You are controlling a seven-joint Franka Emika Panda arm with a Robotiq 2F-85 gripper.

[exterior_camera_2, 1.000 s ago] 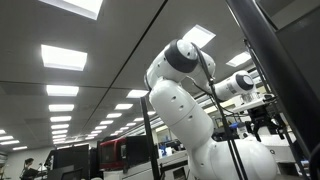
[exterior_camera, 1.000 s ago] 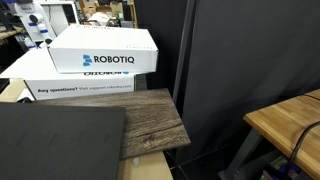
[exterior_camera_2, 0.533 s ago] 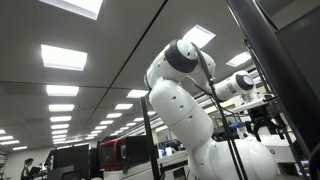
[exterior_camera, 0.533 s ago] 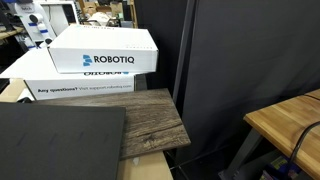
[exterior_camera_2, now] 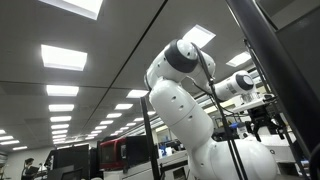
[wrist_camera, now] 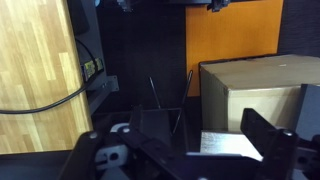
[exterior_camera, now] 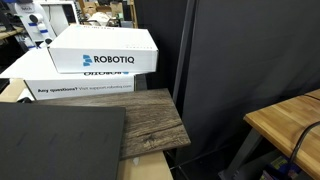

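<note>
In the wrist view my gripper (wrist_camera: 205, 140) is open, with two dark fingers spread wide and nothing between them. Beyond the fingers lies a pale grey sheet (wrist_camera: 228, 146), next to a tan cardboard box (wrist_camera: 255, 90). In an exterior view the white arm (exterior_camera_2: 185, 100) rises against the ceiling, with a dark gripper (exterior_camera_2: 267, 122) at its far right end; its jaws are too small to read there.
Two white Robotiq boxes (exterior_camera: 103, 50) are stacked behind a wood-grain tabletop (exterior_camera: 150, 122), beside a black curtain (exterior_camera: 250, 50) and a black panel (exterior_camera: 55, 140). A light wooden table (exterior_camera: 290, 118) carries a cable. The wrist view shows a wooden surface (wrist_camera: 35, 70), a black cable (wrist_camera: 60, 100) and an orange panel (wrist_camera: 235, 30).
</note>
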